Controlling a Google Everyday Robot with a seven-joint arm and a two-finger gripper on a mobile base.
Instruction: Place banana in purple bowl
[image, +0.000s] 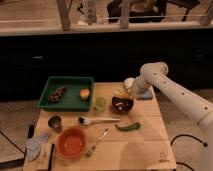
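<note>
The purple bowl (122, 104) is small, dark and glossy, and sits on the wooden table (130, 145) right of centre. The pale-yellow banana (120, 93) lies at the bowl's far rim, partly over its inside. My gripper (127, 91) on the white arm (170, 90) is right at the banana, just above the bowl's far right rim, coming in from the right. The contact between gripper and banana is hidden by the wrist.
A green tray (68, 93) at the back left holds a brown object and an orange fruit (85, 93). A green cup (100, 103), a brush (97, 120), a green curved vegetable (128, 127), a fork (97, 142), an orange bowl (72, 142), a small dark cup (54, 122) and a cloth (37, 145) lie around.
</note>
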